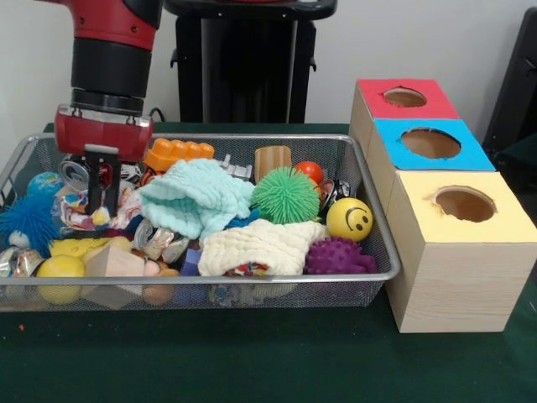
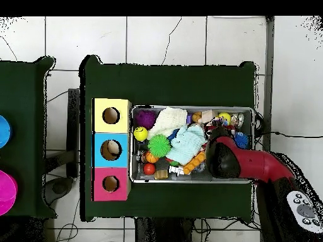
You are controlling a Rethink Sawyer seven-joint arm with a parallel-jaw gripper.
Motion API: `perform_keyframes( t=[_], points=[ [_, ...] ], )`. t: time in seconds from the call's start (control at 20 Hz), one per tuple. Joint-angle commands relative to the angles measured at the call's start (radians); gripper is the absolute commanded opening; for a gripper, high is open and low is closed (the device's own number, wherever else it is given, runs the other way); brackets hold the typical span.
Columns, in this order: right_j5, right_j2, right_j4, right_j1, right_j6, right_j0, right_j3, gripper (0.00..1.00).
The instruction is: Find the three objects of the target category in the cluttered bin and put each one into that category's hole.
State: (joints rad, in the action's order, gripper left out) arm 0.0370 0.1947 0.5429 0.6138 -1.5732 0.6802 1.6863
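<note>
The silver wire-mesh bin (image 1: 369,277) lies on the green table and is full of toys; it also shows in the overhead view (image 2: 134,157). My gripper (image 1: 101,210) reaches down into the bin's left end, right at a white wad with coloured patches (image 1: 74,208). I cannot tell whether it grips the wad. In the overhead view the arm (image 2: 222,157) hides the gripper. A bit of printed material (image 1: 247,269) peeks out under the cream cloth. The hole (image 1: 464,204) in the yellow-topped box (image 1: 503,227) is empty; it also shows in the overhead view (image 2: 111,116).
In the bin lie a mint cloth (image 1: 197,197), a cream cloth (image 1: 260,243), green (image 1: 285,195), purple (image 1: 338,256) and blue (image 1: 29,220) spiky balls and a smiley ball (image 1: 349,218). Blue-topped (image 1: 474,155) and red-topped (image 1: 369,91) boxes stand behind the yellow one.
</note>
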Motion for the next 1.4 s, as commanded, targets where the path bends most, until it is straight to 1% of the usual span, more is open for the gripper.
perform_keyframes(
  t=[0.05, 0.3, 0.45, 0.7, 1.0, 1.15, 1.4],
  points=[
    [0.198, 0.149, -0.044, 0.043, -0.034, 0.001, 0.130, 0.00],
    [0.326, 0.124, -0.110, 0.060, -0.048, -0.049, 0.109, 0.00],
    [0.365, 0.110, -0.133, 0.061, -0.066, -0.084, 0.087, 0.00],
    [0.399, 0.121, -0.178, 0.077, -0.089, -0.116, 0.070, 0.00],
    [0.414, 0.115, -0.243, 0.124, -0.128, -0.179, 0.095, 0.00],
    [0.378, 0.106, -0.247, 0.149, -0.130, -0.212, 0.108, 0.00],
    [0.333, 0.084, -0.222, 0.185, -0.109, -0.267, 0.078, 0.00]
  ],
)
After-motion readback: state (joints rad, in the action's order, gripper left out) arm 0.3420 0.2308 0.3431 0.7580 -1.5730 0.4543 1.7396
